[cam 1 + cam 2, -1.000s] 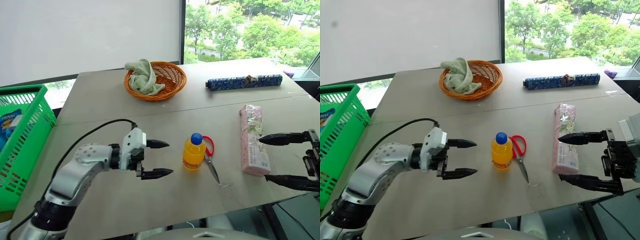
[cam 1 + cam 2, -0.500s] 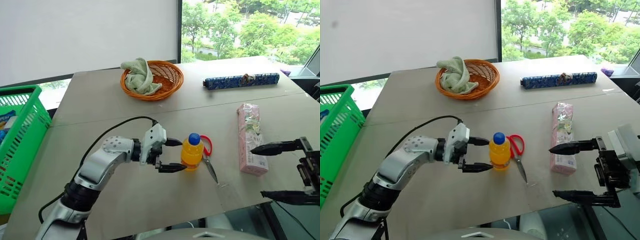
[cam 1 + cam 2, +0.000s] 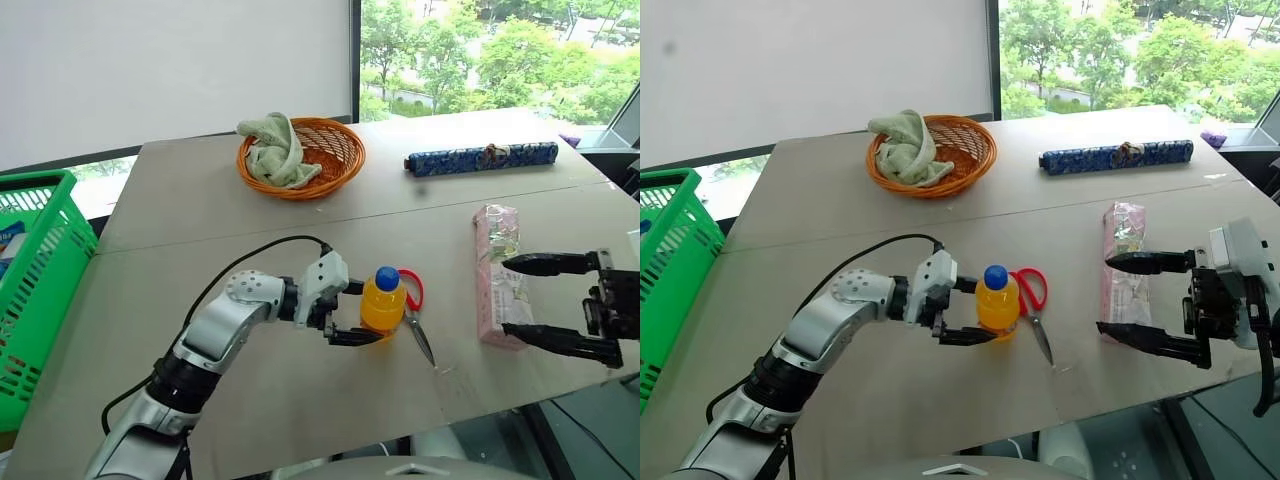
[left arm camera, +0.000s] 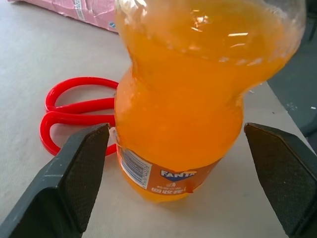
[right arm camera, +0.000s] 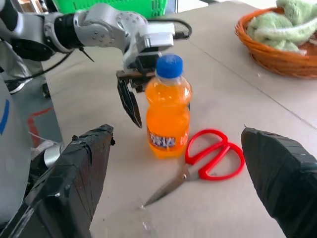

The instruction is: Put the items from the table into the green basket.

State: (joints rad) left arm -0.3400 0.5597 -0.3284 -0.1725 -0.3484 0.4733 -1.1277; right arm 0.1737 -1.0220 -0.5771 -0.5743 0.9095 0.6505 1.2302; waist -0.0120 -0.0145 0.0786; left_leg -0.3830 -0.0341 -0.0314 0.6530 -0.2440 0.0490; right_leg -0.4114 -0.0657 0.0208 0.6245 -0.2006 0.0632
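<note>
Left claw open, fingers either side of upright orange bottle near worktop front edge, scissors just beside, right claw open by pink packet.

An indoor test room is indicated by a plain grey-beige tabletop, white roller blind and tree-facing window.

Both eye views look forward and down from above the tabletop, taking in its whole width. The left wrist view sits close against the bottle; the right wrist view faces it from farther off.
</note>
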